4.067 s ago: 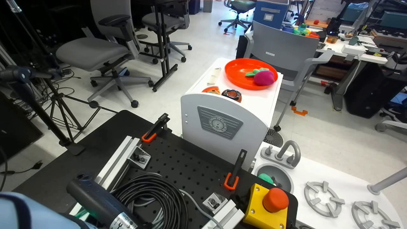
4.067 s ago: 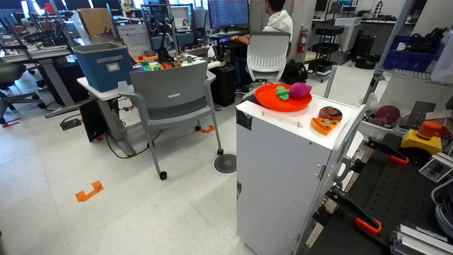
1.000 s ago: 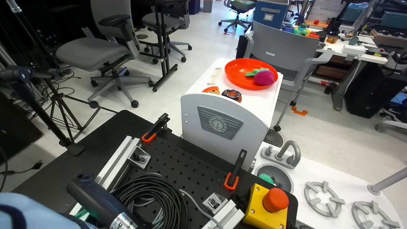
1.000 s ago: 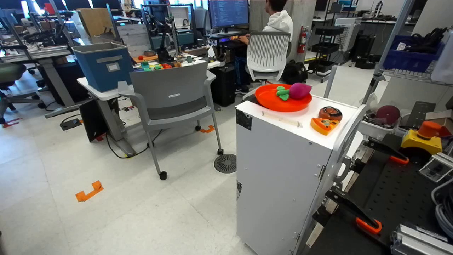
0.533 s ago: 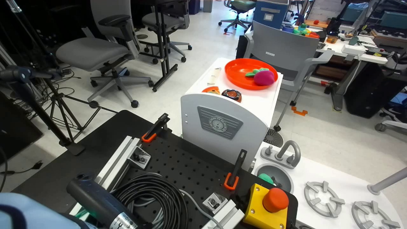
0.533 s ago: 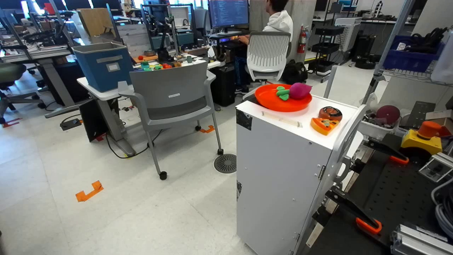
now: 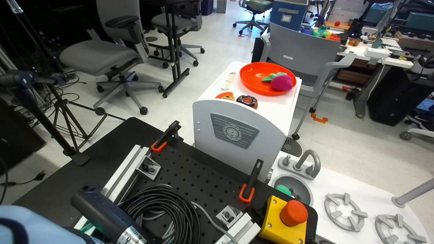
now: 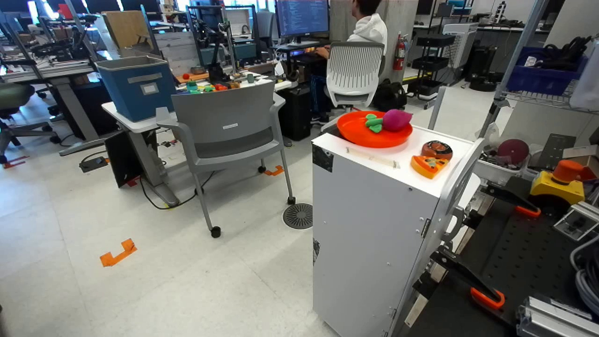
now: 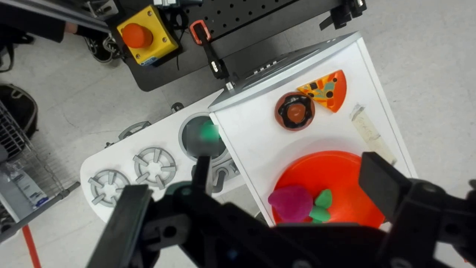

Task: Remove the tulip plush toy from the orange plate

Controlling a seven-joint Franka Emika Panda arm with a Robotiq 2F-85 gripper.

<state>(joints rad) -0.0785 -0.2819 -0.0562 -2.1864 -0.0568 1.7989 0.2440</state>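
Seemingly soft tulip [image 8: 394, 120] on round plate [image 8: 374, 137].

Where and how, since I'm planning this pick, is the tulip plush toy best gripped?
Probably by its magenta head, from straight above. The tulip plush toy lies on its side, and the rounded head is bulkier than the green leaves. I'd close crosswise to the leaf-to-tip line, because the tip points toward the rim of the orange plate.
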